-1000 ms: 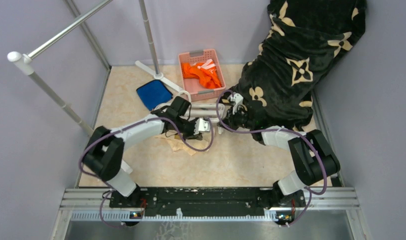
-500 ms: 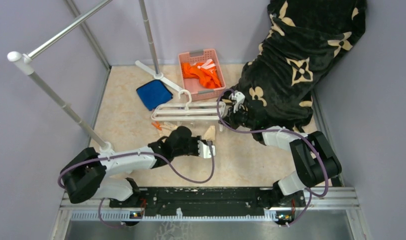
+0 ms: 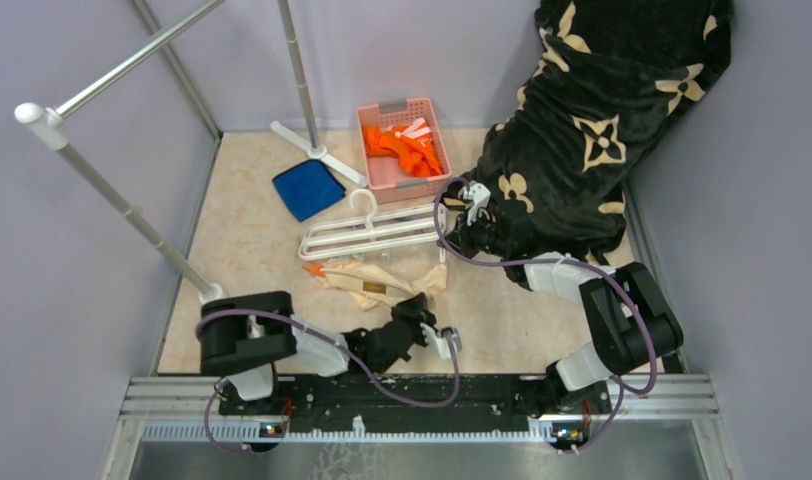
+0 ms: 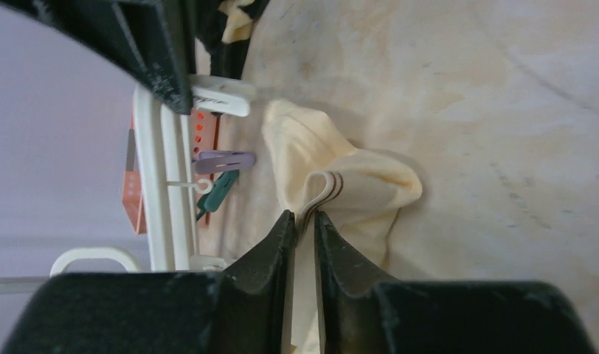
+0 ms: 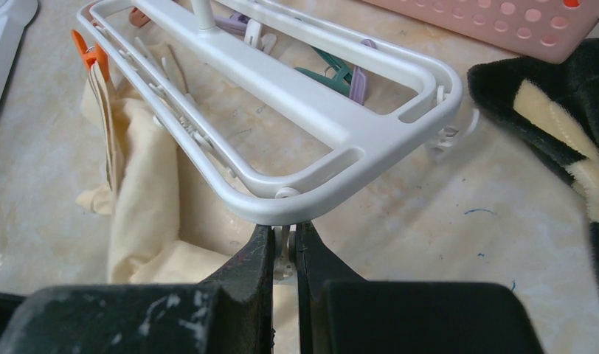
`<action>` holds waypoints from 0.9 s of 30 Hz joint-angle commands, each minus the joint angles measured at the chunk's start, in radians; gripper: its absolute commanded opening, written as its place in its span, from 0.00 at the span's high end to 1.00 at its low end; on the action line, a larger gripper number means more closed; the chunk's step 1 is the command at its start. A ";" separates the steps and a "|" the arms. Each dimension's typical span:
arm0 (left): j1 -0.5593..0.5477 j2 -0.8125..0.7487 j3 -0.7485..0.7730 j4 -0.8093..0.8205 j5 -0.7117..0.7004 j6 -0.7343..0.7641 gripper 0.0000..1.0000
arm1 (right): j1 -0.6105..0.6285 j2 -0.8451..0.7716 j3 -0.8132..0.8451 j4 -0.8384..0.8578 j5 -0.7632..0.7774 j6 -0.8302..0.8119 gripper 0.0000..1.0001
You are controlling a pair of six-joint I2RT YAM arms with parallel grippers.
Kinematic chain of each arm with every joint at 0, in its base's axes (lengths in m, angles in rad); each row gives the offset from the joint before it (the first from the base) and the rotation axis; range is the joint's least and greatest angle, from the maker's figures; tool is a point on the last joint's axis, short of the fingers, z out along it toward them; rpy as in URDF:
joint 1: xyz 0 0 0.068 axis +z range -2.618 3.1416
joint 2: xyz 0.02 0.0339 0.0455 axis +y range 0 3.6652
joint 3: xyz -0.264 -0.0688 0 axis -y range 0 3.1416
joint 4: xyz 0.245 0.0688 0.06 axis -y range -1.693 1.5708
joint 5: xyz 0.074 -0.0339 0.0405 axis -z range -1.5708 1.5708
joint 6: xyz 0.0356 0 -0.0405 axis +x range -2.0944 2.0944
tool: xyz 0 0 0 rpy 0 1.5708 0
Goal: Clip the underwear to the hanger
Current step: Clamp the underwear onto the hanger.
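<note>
Two arms, only the right end effector closed on a hold.
Left arm (image 3: 312,350): folded low along the bottom of the top view, elbow doubled back over its base at lower left, forearm running right; left end effector (image 3: 420,305) at lower centre, its fingers (image 4: 271,251) almost together in the wrist view, empty, with the underwear (image 4: 355,184) beyond them. Right arm (image 3: 602,300): rises from its base at lower right, upper link leaning up and left, forearm reaching toward frame centre; right end effector (image 3: 452,235) has fingers (image 5: 256,254) nearly closed on a small white clip (image 5: 284,254) under the end of the hanger (image 5: 341,110).
</note>
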 commanded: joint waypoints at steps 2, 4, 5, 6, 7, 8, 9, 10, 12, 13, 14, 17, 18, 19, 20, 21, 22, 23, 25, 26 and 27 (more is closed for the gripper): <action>-0.124 0.111 0.026 0.211 -0.167 -0.031 0.72 | 0.009 -0.039 0.014 0.072 -0.015 0.002 1.00; -0.146 0.116 0.022 0.199 -0.170 -0.076 0.68 | 0.009 -0.042 0.012 0.065 -0.013 -0.003 1.00; -0.152 0.112 0.021 0.184 -0.170 -0.101 0.66 | 0.009 -0.043 0.011 0.064 -0.012 -0.006 1.00; -0.156 0.106 0.018 0.167 -0.166 -0.124 0.64 | 0.008 -0.043 0.010 0.064 -0.013 -0.007 1.00; -0.159 0.094 0.019 0.147 -0.157 -0.149 0.62 | 0.008 -0.043 0.009 0.063 -0.013 -0.008 1.00; -0.162 0.080 0.019 0.130 -0.152 -0.171 0.61 | 0.009 -0.041 0.008 0.062 -0.013 -0.008 1.00; -0.166 0.066 0.018 0.118 -0.151 -0.191 0.56 | 0.009 -0.041 0.008 0.064 -0.014 -0.007 1.00; -0.169 0.045 0.018 0.105 -0.152 -0.212 0.52 | 0.009 -0.041 0.008 0.064 -0.016 -0.007 1.00; -0.172 -0.010 0.021 0.048 -0.141 -0.243 0.49 | 0.009 -0.042 0.007 0.067 -0.017 -0.006 1.00; -0.172 -0.059 0.023 0.017 -0.129 -0.256 0.48 | 0.010 -0.043 0.007 0.067 -0.018 -0.006 1.00; -0.171 -0.103 0.023 -0.011 -0.110 -0.266 0.45 | 0.009 -0.044 0.005 0.066 -0.018 -0.008 1.00; -0.153 -0.253 0.028 -0.155 0.014 -0.317 0.40 | 0.008 -0.046 0.005 0.068 -0.023 -0.008 1.00; -0.131 -0.309 0.038 -0.232 0.085 -0.351 0.40 | 0.008 -0.045 0.004 0.069 -0.024 -0.007 1.00; -0.105 -0.362 0.046 -0.304 0.179 -0.384 0.40 | 0.008 -0.044 0.003 0.070 -0.025 -0.007 1.00; -0.066 -0.411 0.053 -0.376 0.279 -0.414 0.40 | 0.009 -0.043 0.002 0.073 -0.025 -0.007 1.00; -0.024 -0.455 0.059 -0.432 0.394 -0.451 0.41 | 0.009 -0.043 0.001 0.075 -0.026 -0.008 1.00; 0.034 -0.489 0.062 -0.479 0.504 -0.467 0.42 | 0.008 -0.041 0.000 0.078 -0.027 -0.008 1.00; 0.091 -0.516 0.066 -0.520 0.600 -0.479 0.43 | 0.009 -0.040 0.000 0.080 -0.028 -0.007 1.00; 0.186 -0.534 0.078 -0.593 0.761 -0.453 0.44 | 0.009 -0.035 0.003 0.084 -0.034 -0.004 1.00; 0.229 -0.527 0.093 -0.635 0.842 -0.421 0.44 | 0.009 -0.033 0.004 0.086 -0.036 -0.002 1.00; 0.266 -0.510 0.119 -0.694 0.913 -0.383 0.45 | 0.009 -0.032 0.006 0.087 -0.039 -0.001 1.00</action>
